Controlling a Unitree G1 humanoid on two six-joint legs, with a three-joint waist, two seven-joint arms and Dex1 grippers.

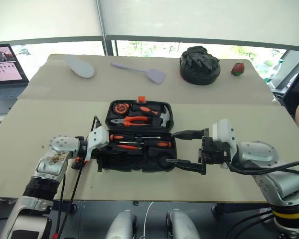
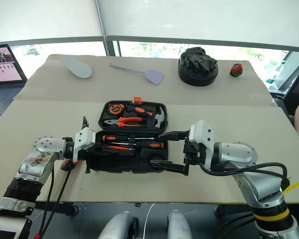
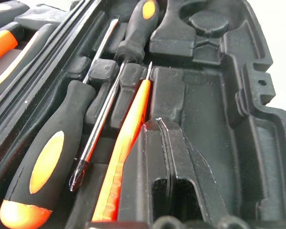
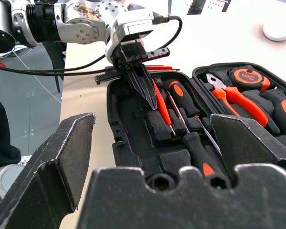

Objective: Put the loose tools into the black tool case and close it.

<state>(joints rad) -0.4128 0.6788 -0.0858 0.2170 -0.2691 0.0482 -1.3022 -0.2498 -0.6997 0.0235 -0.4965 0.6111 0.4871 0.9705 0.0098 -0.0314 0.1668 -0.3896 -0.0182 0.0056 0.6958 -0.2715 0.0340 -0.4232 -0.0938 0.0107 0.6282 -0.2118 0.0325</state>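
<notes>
Laptop [image 1: 5, 67] sits at the far left edge, off the table [image 1: 40, 144]. Left gripper [image 1: 120, 152] reaches in from the left, over the near half of the open black tool case [image 1: 139, 134]. Its fingers [image 3: 169, 167] are pressed together with nothing between them, tips just beside the thin orange tool [image 3: 126, 143] lying in the near half. Two screwdrivers [image 1: 139, 138] with orange-and-black handles lie next to it in their slots. Far half holds tape measure [image 1: 121, 108], pliers [image 1: 134, 120] and hammer [image 1: 159, 118]. Right gripper [image 1: 189, 150] is at the case's right end, fingers wide apart, empty. At the far side of the table: lilac spatula [image 1: 139, 71], black bag [image 1: 200, 64].
</notes>
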